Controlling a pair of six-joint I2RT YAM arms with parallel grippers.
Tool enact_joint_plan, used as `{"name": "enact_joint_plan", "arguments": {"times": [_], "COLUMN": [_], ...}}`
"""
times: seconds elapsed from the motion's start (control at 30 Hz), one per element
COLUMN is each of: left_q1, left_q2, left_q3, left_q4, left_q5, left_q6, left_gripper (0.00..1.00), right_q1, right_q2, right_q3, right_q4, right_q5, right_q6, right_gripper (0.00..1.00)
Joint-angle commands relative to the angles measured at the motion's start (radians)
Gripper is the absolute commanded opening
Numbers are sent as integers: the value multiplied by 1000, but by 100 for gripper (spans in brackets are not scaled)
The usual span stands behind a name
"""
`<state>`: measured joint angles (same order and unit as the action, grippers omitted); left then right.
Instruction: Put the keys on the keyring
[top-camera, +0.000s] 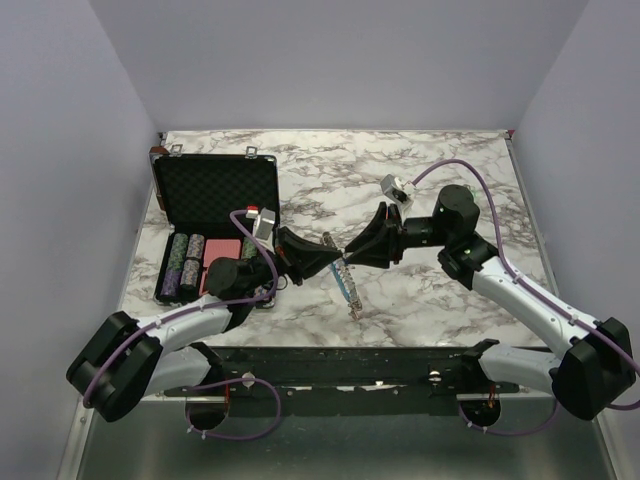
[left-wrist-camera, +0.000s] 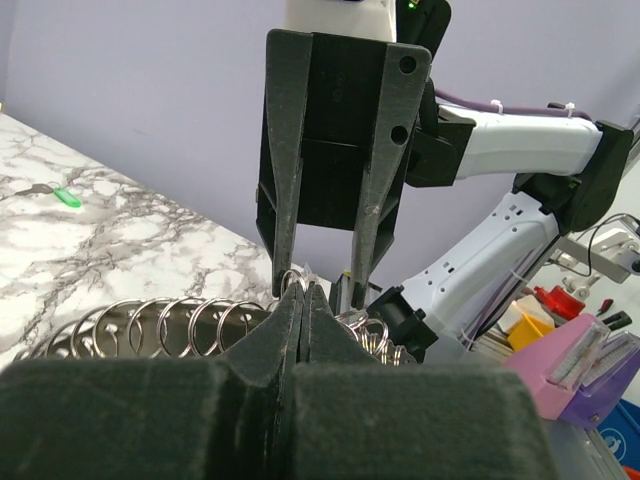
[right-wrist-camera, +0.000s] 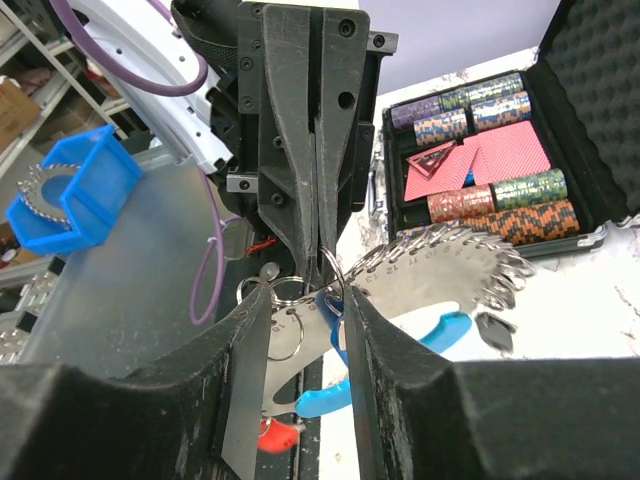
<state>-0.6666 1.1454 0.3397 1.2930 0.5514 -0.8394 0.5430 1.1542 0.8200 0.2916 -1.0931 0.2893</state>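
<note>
Marble-patterned desk (top-camera: 420, 290) fills the workspace, with a black case (top-camera: 215, 185) of poker chips (right-wrist-camera: 500, 190) open at its left. Both arms meet over the middle, tip to tip. The left end effector (left-wrist-camera: 300, 295) has its fingers pressed together, pinching a small ring of the keyring (top-camera: 345, 280), whose row of metal loops and light-blue section hang in the air below the grippers. The right end effector (right-wrist-camera: 305, 300) faces it with fingers spread and the pinched ring between them; nothing appears gripped.

The green key (left-wrist-camera: 66, 197) lies alone on the desk, well apart from the arms. A red key (right-wrist-camera: 275, 437) head shows low in the right wrist view near the rings; whether it is already threaded cannot be told.

The step in hand looks like handing the ring over. Next, the right gripper probably has to close on the ring between its fingers, and the left gripper then let go, which calls for fine alignment given how small the ring is.
</note>
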Motion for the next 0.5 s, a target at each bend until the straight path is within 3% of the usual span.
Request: {"name": "enact_joint_plan", "arguments": {"times": [0.0, 0.47], "left_q1": [-1, -1], "left_q2": [14, -7], "left_q3": [44, 28], "left_q4": [261, 239], "left_q5": [22, 24], "left_q6": [-21, -6], "left_gripper": [0, 0], "right_q1": [15, 0], "right_q2": [15, -5], "right_q3": [-5, 13], "right_q4": [43, 84], "right_q5": [16, -11], "right_q6": [-2, 31], "right_gripper": [44, 48]}}
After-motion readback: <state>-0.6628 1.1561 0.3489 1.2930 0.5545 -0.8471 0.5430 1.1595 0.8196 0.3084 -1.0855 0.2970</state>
